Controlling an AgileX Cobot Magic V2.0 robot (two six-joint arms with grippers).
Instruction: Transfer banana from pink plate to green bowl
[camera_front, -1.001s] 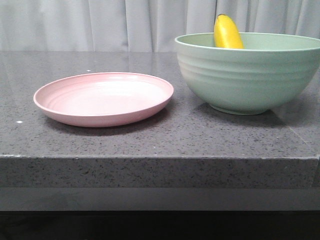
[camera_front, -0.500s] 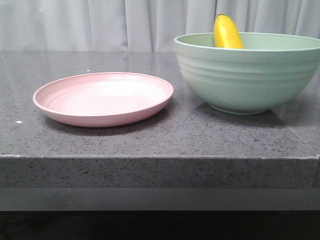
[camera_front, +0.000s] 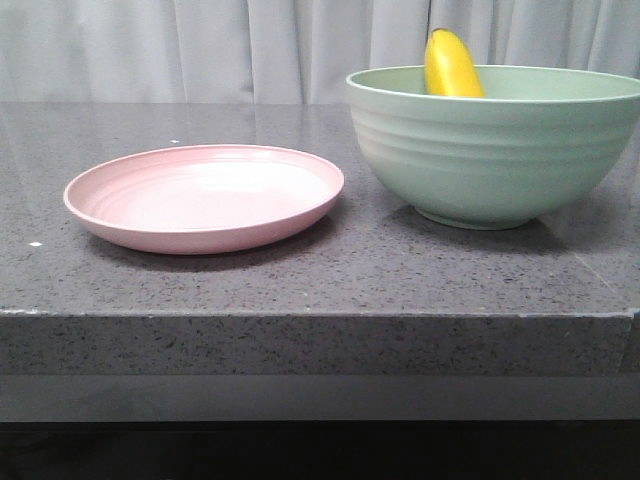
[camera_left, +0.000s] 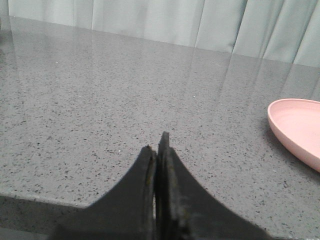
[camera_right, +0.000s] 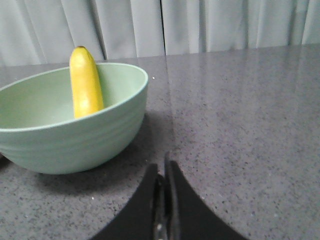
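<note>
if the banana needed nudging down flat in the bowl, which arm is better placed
Right, probably. The right hand, shut, sits beside the green bowl holding the banana. The left hand faces bare counter, with only the pink plate nearby.

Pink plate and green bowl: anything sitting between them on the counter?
Nothing. In the front view, only a narrow strip of bare speckled grey stone countertop separates the shallow pale-pink plate from the deep ridged mint-green bowl; they are apart.
</note>
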